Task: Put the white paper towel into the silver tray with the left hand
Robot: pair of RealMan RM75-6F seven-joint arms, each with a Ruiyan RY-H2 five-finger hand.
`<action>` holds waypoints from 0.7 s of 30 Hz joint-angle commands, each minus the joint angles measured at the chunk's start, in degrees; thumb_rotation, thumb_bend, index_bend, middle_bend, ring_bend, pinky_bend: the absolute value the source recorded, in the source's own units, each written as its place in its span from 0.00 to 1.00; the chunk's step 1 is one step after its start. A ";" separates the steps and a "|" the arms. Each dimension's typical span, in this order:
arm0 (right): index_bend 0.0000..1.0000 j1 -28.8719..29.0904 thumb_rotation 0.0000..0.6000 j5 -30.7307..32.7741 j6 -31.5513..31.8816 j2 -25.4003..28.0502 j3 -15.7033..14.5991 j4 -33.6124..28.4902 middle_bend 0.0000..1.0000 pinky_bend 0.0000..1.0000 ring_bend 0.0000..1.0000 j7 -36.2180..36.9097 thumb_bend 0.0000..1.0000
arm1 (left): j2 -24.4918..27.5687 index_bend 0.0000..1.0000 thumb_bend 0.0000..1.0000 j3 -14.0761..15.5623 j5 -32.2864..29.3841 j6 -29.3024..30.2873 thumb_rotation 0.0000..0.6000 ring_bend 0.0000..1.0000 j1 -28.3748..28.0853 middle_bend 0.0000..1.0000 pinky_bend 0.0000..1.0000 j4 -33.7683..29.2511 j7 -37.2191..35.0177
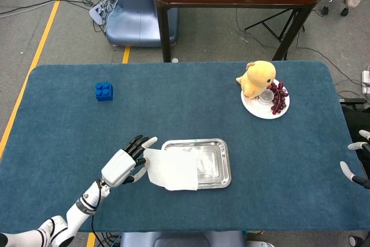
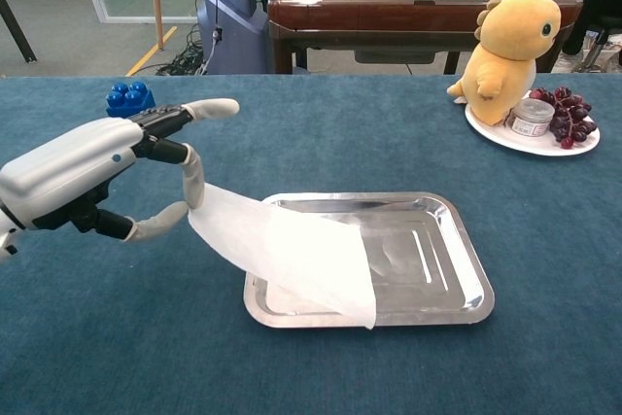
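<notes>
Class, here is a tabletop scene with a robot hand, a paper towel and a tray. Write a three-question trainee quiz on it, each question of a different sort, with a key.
1. True or false: the white paper towel lies wholly flat inside the silver tray.
2. Which hand holds the towel? A) left hand B) right hand C) neither
3. Fill in: the yellow plush toy stands on a white ____ beside dark grapes.

Key: 1 false, it hangs from the hand and drapes over the tray's left rim; 2 A; 3 plate.
</notes>
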 commanded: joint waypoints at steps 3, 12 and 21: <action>0.41 -0.05 1.00 0.02 0.05 0.07 0.04 0.02 0.21 0.07 0.12 0.22 0.25 | -0.83 0.68 0.57 -0.51 -0.89 0.23 1.00 0.00 0.18 0.04 0.03 1.50 -0.05; 0.41 -0.02 1.00 0.09 -0.04 0.06 0.07 0.07 0.21 0.07 0.12 0.23 0.25 | -2.95 0.68 0.57 -1.51 -2.34 1.95 1.00 0.00 0.97 0.04 0.05 5.48 -1.31; 0.41 0.00 1.00 0.20 -0.13 0.09 0.10 -0.01 0.21 0.07 0.12 0.15 0.25 | -3.92 0.68 0.57 -1.35 -2.99 2.17 1.00 0.00 1.44 0.04 0.05 7.67 -1.17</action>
